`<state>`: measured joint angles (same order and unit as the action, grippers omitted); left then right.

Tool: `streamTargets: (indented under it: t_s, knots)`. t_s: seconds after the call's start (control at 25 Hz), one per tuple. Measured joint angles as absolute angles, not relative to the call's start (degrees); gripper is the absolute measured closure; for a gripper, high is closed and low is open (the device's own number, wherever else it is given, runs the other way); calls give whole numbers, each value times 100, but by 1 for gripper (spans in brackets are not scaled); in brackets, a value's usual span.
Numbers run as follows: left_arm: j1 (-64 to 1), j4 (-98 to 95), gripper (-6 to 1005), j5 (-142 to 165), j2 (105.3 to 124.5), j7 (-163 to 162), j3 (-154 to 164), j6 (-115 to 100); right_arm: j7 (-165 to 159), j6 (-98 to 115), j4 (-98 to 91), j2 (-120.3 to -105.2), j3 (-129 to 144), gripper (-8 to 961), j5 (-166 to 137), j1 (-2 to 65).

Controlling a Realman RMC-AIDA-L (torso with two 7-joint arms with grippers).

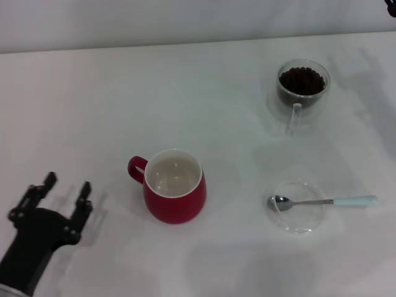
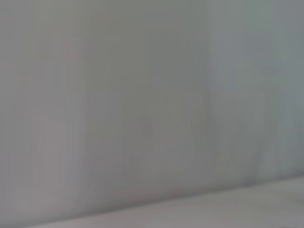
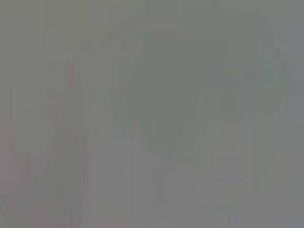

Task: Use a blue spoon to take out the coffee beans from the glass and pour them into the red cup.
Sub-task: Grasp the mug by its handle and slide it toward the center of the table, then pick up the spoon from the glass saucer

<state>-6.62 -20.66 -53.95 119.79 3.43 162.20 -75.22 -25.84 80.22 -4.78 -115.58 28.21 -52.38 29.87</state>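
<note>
Where the white table (image 1: pixel 204 80) meets the near left corner of the head view, the robot's black left gripper (image 1: pixel 60 192) hovers low over the surface, its two fingers spread apart with nothing between them. It is well apart from everything else on the table.

Near the middle of the table stands the glossy dark red ceramic cup (image 1: pixel 175 185), upright, its white inside showing and its small loop handle turned toward the left gripper's side.

To the right of the red cup lies a flat clear glass saucer (image 1: pixel 298 223). The small teaspoon with a silver metal bowl and pale blue handle (image 1: pixel 322 202) rests across it, bowl on the saucer, handle reaching out past the rim to the right.

Farther back on the right stands the clear double-walled glass (image 1: pixel 302 88), upright, holding dark brown coffee beans (image 1: pixel 301 80); its clear handle points toward the saucer.

Only a bit of the right gripper is visible, at the far right corner of the head view. The right wrist view shows only blank grey; the left also shows the table's edge.
</note>
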Motion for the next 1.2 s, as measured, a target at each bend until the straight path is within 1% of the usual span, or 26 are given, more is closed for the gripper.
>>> streamTargets:
  t_s: [0.2,0.52,0.72,1.0,1.2]
  knots:
    - [-629,-2011,395,-5945,11951,256,16214,-7857,-2584,8064,-442,-11562,2871,84,-5244,2820]
    - [-899,-1833,408,-6973,11943,-83,16209,-8131,-2861,8301,-334,-11534,3008,84,-5298,2299]
    - [-1061,-1822,397,-7705,11932,-142,16189,-8238,-2947,8333,-325,-11503,3750,84,-5302,1948]
    - [-1209,-1691,332,-7854,11928,-417,15848,-8284,-3400,8437,-308,-11469,4130,84,-5310,1611]
    - [-1250,-1679,227,-7880,11934,-438,15767,-8375,-3922,8549,-304,-11463,4191,84,-5310,1308]
